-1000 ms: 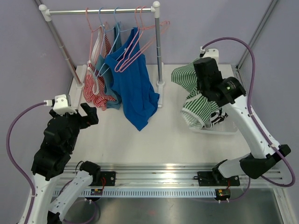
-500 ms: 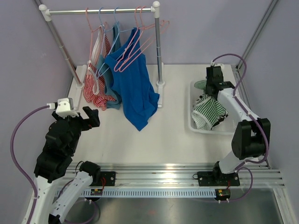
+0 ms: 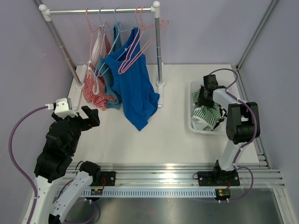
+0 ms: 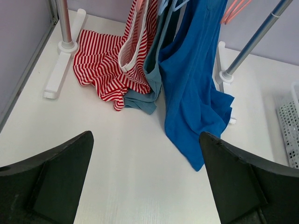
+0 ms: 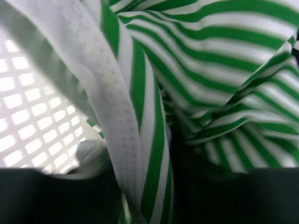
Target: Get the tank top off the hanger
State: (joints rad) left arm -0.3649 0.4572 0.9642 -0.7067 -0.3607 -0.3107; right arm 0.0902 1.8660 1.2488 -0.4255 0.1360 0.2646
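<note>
A clothes rack [image 3: 158, 51] stands at the far left of the white table [image 3: 140, 144], its two posts set in white feet. Three garments hang from its top rail [image 3: 100, 10], bunched together. The red-and-white striped top [image 3: 96, 91] is leftmost, the grey-blue top [image 3: 112, 100] is in the middle, and the blue top [image 3: 135, 88] is on the right. The hems of the striped and grey-blue tops pool on the table, and the blue top's lowest corner reaches nearest. A white mesh basket [image 3: 191, 112] sits on the right side of the table, well apart from the rack. Pale purple walls [image 3: 201, 28] enclose the scene. A metal track [image 3: 163, 175] runs along the near edge.
</note>
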